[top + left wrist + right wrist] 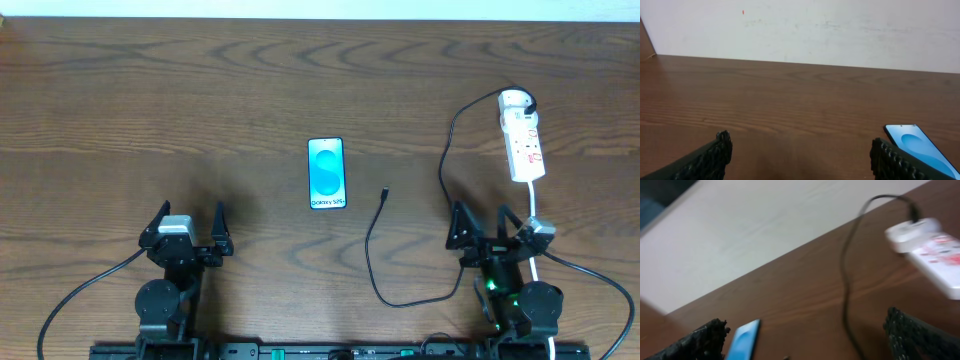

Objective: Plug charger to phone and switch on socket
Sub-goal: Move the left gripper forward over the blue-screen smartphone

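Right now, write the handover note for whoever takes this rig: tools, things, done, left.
Tools: the left tool is open and empty, and so is the right tool. Both are at the near side of the table.
Things: the phone lies flat, screen up, mid-table. The charger has its connector tip on the wood to the right of the phone, not touching it. Its other end reaches the far end of the socket, which lies ahead of the right tool.
Done: nothing gripped, connector not in the phone.
Left: pick up the connector, plug it into the phone, switch the socket on. The switch position cannot be read.
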Controlling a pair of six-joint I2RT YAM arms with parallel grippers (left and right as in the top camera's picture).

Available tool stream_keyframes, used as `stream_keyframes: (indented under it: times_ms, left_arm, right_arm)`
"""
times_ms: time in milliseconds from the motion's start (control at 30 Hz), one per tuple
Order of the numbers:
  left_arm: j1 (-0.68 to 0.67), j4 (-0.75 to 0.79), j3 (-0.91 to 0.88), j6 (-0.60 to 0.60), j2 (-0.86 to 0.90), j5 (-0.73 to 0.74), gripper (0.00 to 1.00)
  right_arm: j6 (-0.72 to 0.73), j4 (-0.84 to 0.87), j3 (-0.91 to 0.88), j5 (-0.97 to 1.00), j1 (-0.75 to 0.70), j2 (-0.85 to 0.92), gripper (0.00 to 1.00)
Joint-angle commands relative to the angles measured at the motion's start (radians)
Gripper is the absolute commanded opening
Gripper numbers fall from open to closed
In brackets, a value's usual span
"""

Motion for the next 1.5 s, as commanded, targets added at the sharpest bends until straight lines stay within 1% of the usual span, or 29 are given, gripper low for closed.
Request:
stream_keyframes:
  times_ms: [0, 133, 167, 200, 233, 267, 300, 367, 433, 600, 767, 900, 1033, 1100, 1233, 1300, 1400, 1467]
  left_arm:
    - [0.004, -0.026, -0.015, 0.010, -0.007, -0.002, 0.90]
    - [0.004, -0.026, -0.015, -0.005, -0.007, 0.026, 0.90]
    - [0.004, -0.021, -0.015, -0.005, -0.007, 0.066, 0.90]
    - [0.004, -0.014, -0.015, -0.005, -0.007, 0.098, 0.90]
    - [0.004, -0.007, -0.015, -0.005, -0.007, 0.143, 0.90]
    - [0.004, 0.014, -0.015, -0.005, -0.007, 0.220, 0.90]
    - [0.004, 0.028, -0.015, -0.005, -0.007, 0.256, 0.90]
    - [0.004, 0.047, -0.012, -0.005, -0.007, 0.294, 0.90]
    - [0.004, 0.045, 0.005, -0.006, -0.007, 0.295, 0.90]
    - [0.004, 0.042, 0.085, -0.005, -0.006, 0.294, 0.90]
    - [0.004, -0.016, 0.181, -0.005, 0.023, 0.294, 0.91]
    - [0.004, -0.095, 0.257, 0.000, 0.100, 0.294, 0.90]
    - [0.004, -0.107, 0.317, 0.003, 0.217, 0.299, 0.90]
    - [0.004, -0.133, 0.366, 0.015, 0.290, 0.326, 0.90]
    - [0.004, -0.261, 0.529, 0.052, 0.479, 0.350, 0.90]
    - [0.004, -0.388, 0.662, 0.075, 0.602, 0.349, 0.90]
    - [0.004, -0.592, 0.862, 0.074, 0.771, 0.353, 0.91]
    - [0.004, -0.669, 0.962, 0.072, 0.861, 0.420, 0.90]
  right_arm:
    - [-0.026, -0.012, 0.000, 0.142, 0.010, 0.005, 0.99]
    - [-0.034, 0.014, 0.000, 0.093, 0.010, 0.005, 0.99]
    - [-0.077, 0.042, 0.000, 0.091, 0.010, 0.005, 0.99]
    - [-0.137, 0.064, 0.000, 0.072, 0.010, 0.005, 0.99]
    - [-0.238, 0.085, 0.000, 0.031, 0.010, 0.005, 0.99]
    - [-0.427, 0.105, 0.000, -0.054, 0.010, 0.005, 0.99]
    - [-0.518, 0.105, 0.000, -0.081, 0.010, 0.005, 0.99]
    - [-0.574, 0.096, 0.000, -0.080, 0.010, 0.005, 0.99]
    - [-0.613, 0.085, 0.000, -0.080, 0.010, 0.005, 0.99]
    - [-0.605, 0.064, 0.000, -0.070, 0.010, 0.005, 0.99]
    - [-0.606, -0.010, -0.001, 0.068, 0.010, 0.008, 0.99]
    - [-0.606, -0.008, -0.001, 0.064, 0.010, 0.009, 0.99]
    - [-0.606, -0.008, -0.001, 0.063, 0.010, 0.009, 0.99]
    - [-0.606, -0.008, -0.001, 0.063, 0.010, 0.009, 0.99]
    - [-0.606, -0.008, -0.001, 0.063, 0.010, 0.009, 0.99]
    - [-0.606, -0.008, -0.001, 0.063, 0.010, 0.009, 0.99]
    - [-0.606, -0.008, -0.001, 0.063, 0.010, 0.009, 0.99]
    - [-0.606, -0.008, -0.001, 0.063, 0.010, 0.009, 0.99]
